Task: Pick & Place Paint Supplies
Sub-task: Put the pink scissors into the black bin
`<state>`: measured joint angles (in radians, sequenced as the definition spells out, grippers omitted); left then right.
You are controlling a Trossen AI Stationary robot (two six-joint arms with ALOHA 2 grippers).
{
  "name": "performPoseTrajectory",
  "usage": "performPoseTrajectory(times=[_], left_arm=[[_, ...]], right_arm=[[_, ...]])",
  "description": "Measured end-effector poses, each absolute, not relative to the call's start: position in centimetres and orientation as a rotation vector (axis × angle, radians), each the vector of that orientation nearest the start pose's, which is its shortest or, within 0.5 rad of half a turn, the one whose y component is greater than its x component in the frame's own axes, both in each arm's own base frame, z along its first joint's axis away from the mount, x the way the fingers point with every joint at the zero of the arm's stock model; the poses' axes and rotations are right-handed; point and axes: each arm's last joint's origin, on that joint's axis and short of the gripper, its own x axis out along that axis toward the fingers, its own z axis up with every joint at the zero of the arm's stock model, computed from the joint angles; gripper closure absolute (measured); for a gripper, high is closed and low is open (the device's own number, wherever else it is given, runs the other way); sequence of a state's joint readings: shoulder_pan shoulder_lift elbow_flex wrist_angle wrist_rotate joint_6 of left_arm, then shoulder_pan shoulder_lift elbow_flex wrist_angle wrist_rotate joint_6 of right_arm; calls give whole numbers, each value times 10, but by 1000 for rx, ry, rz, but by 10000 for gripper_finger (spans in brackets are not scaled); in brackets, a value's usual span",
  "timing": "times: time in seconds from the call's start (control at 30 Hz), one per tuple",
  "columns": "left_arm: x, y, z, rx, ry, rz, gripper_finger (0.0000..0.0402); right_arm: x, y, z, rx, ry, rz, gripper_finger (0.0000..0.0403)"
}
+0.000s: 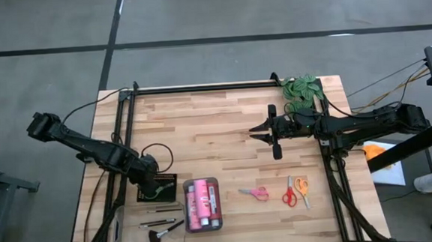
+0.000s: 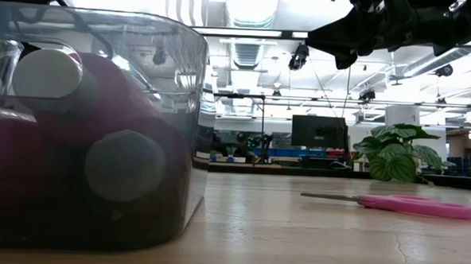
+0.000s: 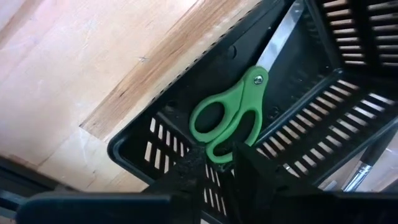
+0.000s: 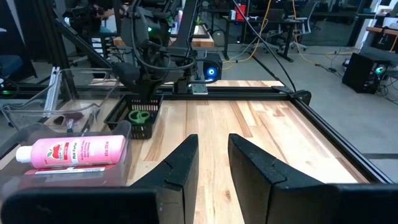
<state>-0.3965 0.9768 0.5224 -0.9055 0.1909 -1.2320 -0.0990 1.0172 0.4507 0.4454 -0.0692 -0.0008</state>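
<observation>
Scissors, the green scissors (image 3: pixel 230 121), lie in the black basket (image 3: pixel 348 118); my left tool (image 3: pixel 214 168) above them, fingers slightly apart, I hold still.

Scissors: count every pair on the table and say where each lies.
4. Green scissors lie in the black basket. Pink scissors, red scissors and orange scissors lie on the bare wood. None seems hidden.

Scissors (image 3: pixel 227 121) inside slatted tray (image 3: pixel 348 112)
</observation>
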Motion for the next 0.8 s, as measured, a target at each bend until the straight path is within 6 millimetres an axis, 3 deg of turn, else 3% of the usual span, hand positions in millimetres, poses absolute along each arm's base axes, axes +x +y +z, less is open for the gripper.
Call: performPoseTrajectory(times=[0.43, 0.8], left_arm=[[129, -59, 180, -864, 1429, 405, 308], [145, -42, 215, -756, 1108, 487, 308]], right_arm=[[215, -19, 236, 10, 121, -30, 317], [215, -19, 236, 10, 121, -30, 317]])
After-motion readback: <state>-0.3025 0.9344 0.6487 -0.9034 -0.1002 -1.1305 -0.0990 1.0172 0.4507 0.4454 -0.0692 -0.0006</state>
